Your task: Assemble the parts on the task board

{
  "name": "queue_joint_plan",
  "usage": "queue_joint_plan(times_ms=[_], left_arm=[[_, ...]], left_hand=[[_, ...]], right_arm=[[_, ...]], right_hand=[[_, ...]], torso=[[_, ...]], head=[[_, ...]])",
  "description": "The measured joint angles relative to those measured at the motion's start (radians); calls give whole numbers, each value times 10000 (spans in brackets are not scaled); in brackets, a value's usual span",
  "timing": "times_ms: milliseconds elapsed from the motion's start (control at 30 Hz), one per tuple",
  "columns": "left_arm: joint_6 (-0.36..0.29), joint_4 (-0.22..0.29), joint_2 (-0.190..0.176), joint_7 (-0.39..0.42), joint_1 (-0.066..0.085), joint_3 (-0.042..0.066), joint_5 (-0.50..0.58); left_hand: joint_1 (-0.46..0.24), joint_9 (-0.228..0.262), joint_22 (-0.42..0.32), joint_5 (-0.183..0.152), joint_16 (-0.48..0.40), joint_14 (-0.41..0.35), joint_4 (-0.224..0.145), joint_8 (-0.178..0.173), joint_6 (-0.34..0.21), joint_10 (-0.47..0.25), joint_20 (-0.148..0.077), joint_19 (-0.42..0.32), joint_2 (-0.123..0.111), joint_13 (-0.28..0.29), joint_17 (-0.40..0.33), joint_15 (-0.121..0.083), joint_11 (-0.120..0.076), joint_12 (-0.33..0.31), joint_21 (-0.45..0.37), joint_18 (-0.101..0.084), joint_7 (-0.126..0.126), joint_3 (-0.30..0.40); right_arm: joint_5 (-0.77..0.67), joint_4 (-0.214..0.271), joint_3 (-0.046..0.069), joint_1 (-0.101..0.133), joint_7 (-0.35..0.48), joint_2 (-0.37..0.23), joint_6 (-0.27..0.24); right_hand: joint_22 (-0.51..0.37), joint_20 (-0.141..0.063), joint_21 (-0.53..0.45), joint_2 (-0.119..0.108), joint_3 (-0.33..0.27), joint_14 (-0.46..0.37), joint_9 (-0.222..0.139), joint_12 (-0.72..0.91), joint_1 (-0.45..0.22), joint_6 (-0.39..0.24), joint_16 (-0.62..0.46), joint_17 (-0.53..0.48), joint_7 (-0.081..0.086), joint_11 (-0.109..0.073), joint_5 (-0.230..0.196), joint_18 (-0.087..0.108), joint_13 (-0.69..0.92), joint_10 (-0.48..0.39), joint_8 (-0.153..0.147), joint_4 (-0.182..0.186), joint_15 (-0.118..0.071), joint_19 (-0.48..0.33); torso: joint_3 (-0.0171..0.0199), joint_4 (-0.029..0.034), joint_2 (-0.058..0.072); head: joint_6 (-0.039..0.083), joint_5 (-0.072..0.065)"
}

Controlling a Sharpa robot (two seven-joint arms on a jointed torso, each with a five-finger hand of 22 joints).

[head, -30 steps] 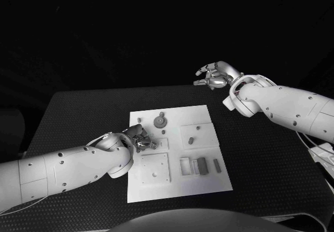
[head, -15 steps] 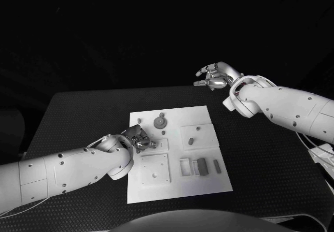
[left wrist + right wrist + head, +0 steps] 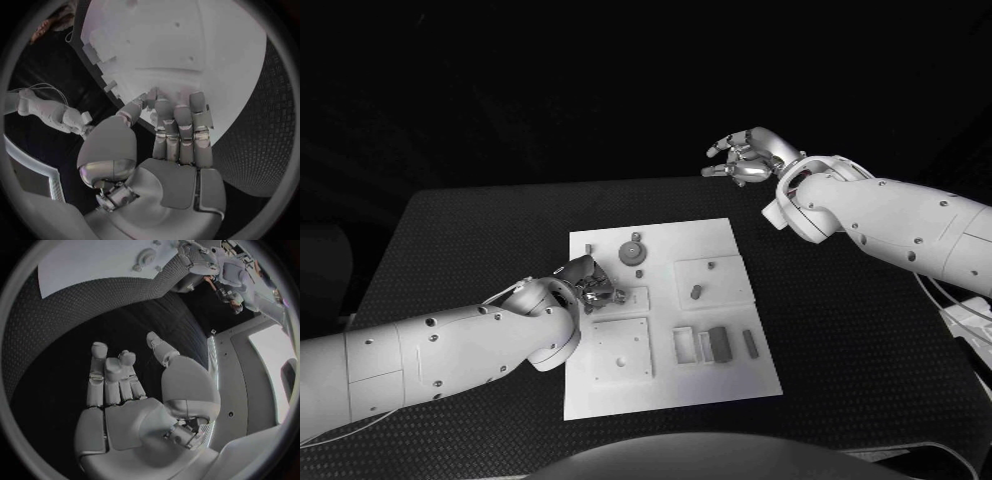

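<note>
The white task board (image 3: 733, 375) lies in the middle of the black table. On it sit a round grey part (image 3: 635, 250), a small peg (image 3: 695, 291) and two dark bars (image 3: 718, 342) beside a pale frame (image 3: 685, 344). My left hand (image 3: 589, 284) is held low over the board's left side by a small square recess, its fingers (image 3: 178, 117) stretched together toward the board (image 3: 187, 45) and its thumb close against their tips. What lies under the tips is hidden. My right hand (image 3: 744, 158) hangs beyond the table's far edge, loosely curled and holding nothing (image 3: 119, 385).
A square plate (image 3: 620, 350) with small holes is set in the board's near left part. The black mat (image 3: 848, 330) stretches wide on both sides of the board. A cable (image 3: 949, 310) lies near the table's right edge.
My left arm has crept slightly forward, with the hand staying at the same spot over the board. The right hand has not moved.
</note>
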Motion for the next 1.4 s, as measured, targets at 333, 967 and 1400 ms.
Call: queue_joint_plan(times_ms=[333,967,1400], left_arm=[[-33,-38,93,-265,0,0,-529],[186,-98,165,-461,9,10,-766],[308,-130,187,-467,20,19,-826]], left_hand=[[1,-42,3,-62,-1,0,-2,-3,27,4,0,0,1,-4,-5,0,-3,0,-20,0,-27,1],[-10,-98,7,-142,14,36,-18,15,71,30,0,0,86,-10,-9,34,6,0,-9,1,-71,16],[-10,-138,19,-179,39,36,-29,58,100,37,15,15,86,5,-8,34,3,35,0,1,-100,26]], right_arm=[[4,6,0,0,0,-5,0],[10,20,0,-1,-1,-14,1],[13,29,0,-1,-2,-23,1]], right_hand=[[0,1,0,0,0,0,0,0,0,-1,0,0,1,0,0,14,-9,0,0,-1,0,-1],[0,13,0,0,0,0,2,0,1,-15,0,1,15,3,0,17,-8,-3,0,-1,0,-13],[7,14,0,0,0,0,-7,0,1,-16,0,-8,16,7,0,34,-17,-7,0,-1,0,-14]], torso=[[7,-11,1],[-3,-5,1],[-7,-5,3]], head=[[-12,7],[-55,-22],[-91,-29]])
